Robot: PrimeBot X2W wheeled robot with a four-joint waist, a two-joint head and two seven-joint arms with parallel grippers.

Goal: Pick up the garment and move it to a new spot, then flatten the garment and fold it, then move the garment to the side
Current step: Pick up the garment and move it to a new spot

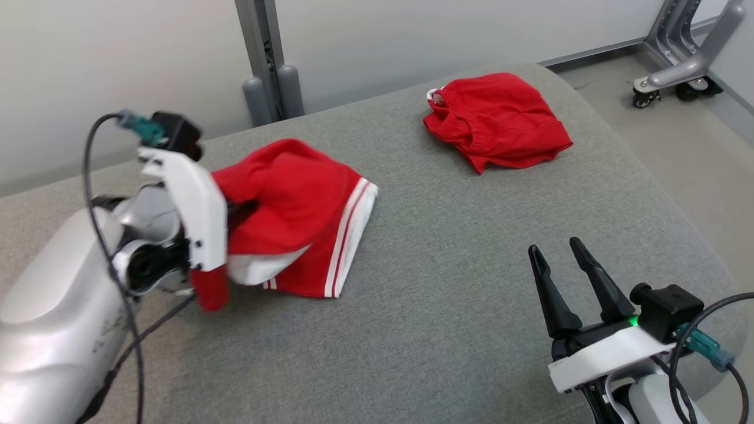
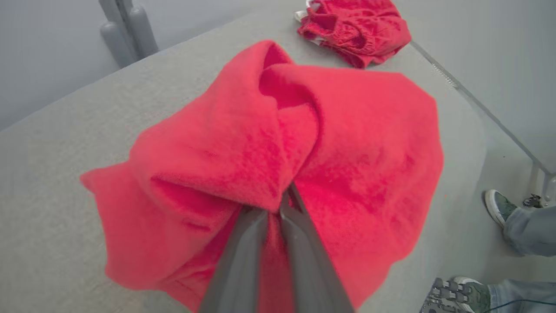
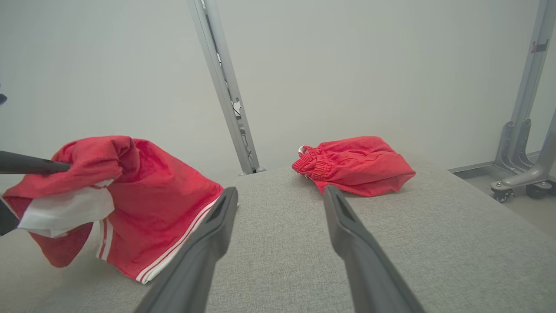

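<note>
- Left wrist view: the left gripper (image 2: 284, 203) has its two dark fingers pinched together on a bunched fold of the red cloth garment with white stripes (image 2: 347, 143). The cloth drapes over them above the grey fabric-covered worktop (image 2: 56, 143). A person's sneakered feet (image 2: 499, 206) stand on the floor past the worktop's right edge.
- Head view: the garment is at the worktop's left side, its striped hem looking to rest on the surface and the rest lifted. The right gripper (image 1: 562, 247) hovers near the front right corner, jaws wide apart, holding nothing. A second red crumpled garment (image 1: 498, 121) lies by the far right corner, well apart.
- Risk, as I read it: the pinch is on a thick wad, so the cloth could slip out on a quick carry. The hem could also drag and twist, making flattening harder.
- Right wrist view: beyond the right gripper's spread fingers (image 3: 208, 243), bare worktop runs to the far edge, so the middle is open for a set-down. Steer clear of the second garment and of the left edge, where a hanging fold could slide off.
</note>
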